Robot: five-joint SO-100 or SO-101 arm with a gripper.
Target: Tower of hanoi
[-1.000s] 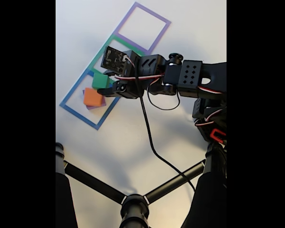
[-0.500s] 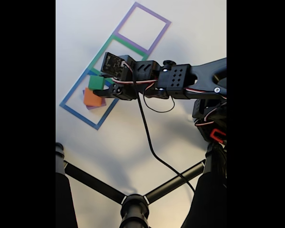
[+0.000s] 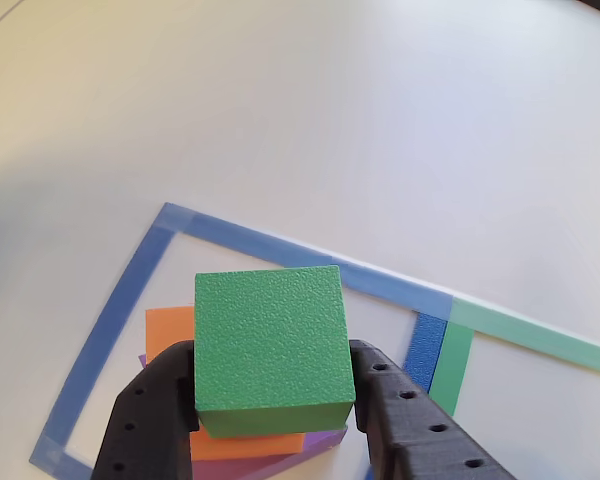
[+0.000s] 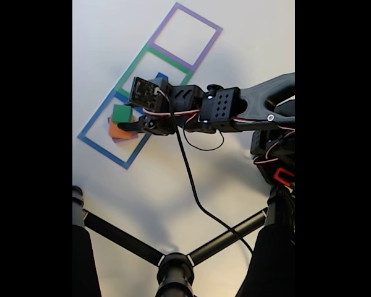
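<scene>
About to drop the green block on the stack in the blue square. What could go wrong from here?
The green block sits between the gripper fingers above the orange block, but looks shifted toward the right in the other view; released there, it may land off-centre or tip. The orange block is itself skewed on the purple block, so a push could shift both.

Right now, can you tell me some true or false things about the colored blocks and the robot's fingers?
1. The fingers grip the green block from both sides. True.
2. The green block lies flat on bare table. False: it is above the orange block.
3. A purple block peeks out under the orange one. True.
4. The blocks sit inside the purple tape square. False: they are inside the blue tape square.
5. The blue and green tape squares touch. True.
</scene>
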